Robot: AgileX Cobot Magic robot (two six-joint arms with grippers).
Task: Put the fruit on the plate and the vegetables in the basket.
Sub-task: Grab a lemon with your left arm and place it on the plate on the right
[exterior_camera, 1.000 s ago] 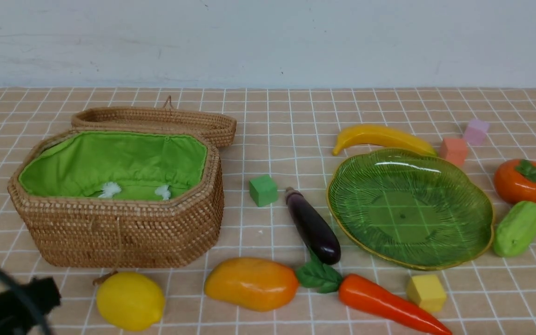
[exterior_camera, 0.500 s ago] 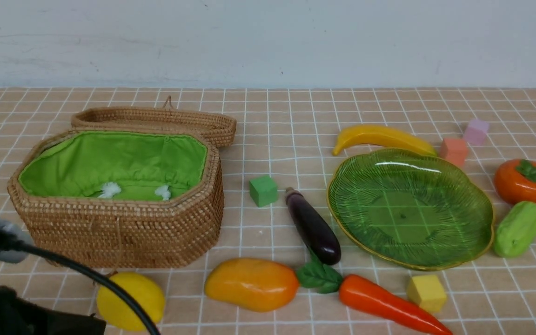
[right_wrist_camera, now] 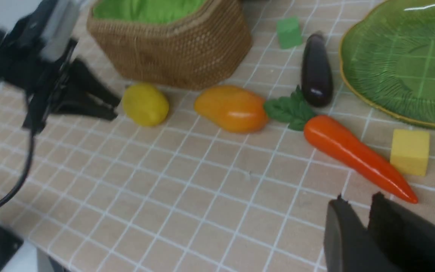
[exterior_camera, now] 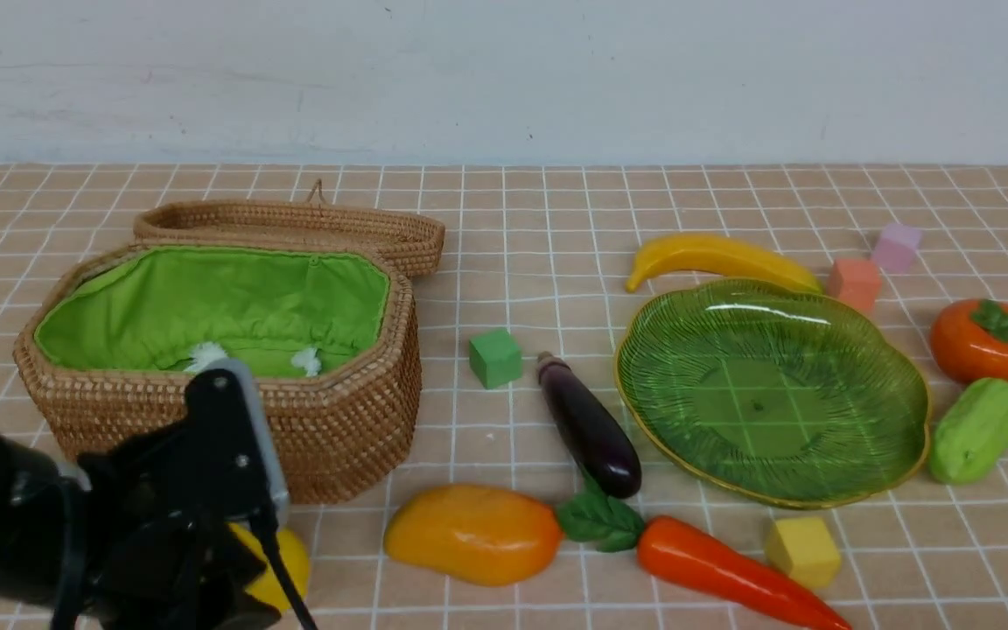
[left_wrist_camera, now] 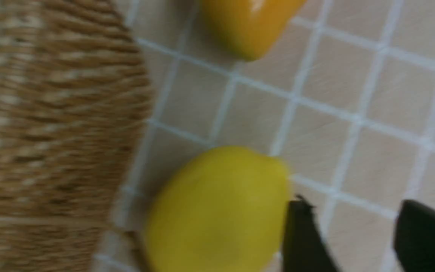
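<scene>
The yellow lemon (exterior_camera: pixel 290 560) lies in front of the wicker basket (exterior_camera: pixel 224 429) and is half hidden behind my left arm. My left gripper (left_wrist_camera: pixel 351 204) is open with only tablecloth between its fingers, and the lemon (left_wrist_camera: pixel 217 207) lies just outside one finger. The mango (exterior_camera: pixel 473 534), carrot (exterior_camera: pixel 731 573) and eggplant (exterior_camera: pixel 587 424) lie in the middle. The green glass plate (exterior_camera: pixel 819 477) holds nothing, with the banana (exterior_camera: pixel 718 256) behind it and the persimmon (exterior_camera: pixel 985 339) and gourd (exterior_camera: pixel 976 429) to its right. My right gripper (right_wrist_camera: pixel 358 197) hovers near the carrot's tip (right_wrist_camera: pixel 398 187), its jaws a narrow gap apart, holding nothing.
The basket's lid (exterior_camera: pixel 294 226) lies open behind it. Foam cubes are scattered about: green (exterior_camera: pixel 495 357) by the eggplant, yellow (exterior_camera: pixel 801 549) in front of the plate, and salmon (exterior_camera: pixel 854 283) and pink (exterior_camera: pixel 896 247) behind it. A checked cloth covers the table.
My left arm has come down in the lower left corner and moved right, now covering part of the lemon. None of the fruit or vegetables has moved.
</scene>
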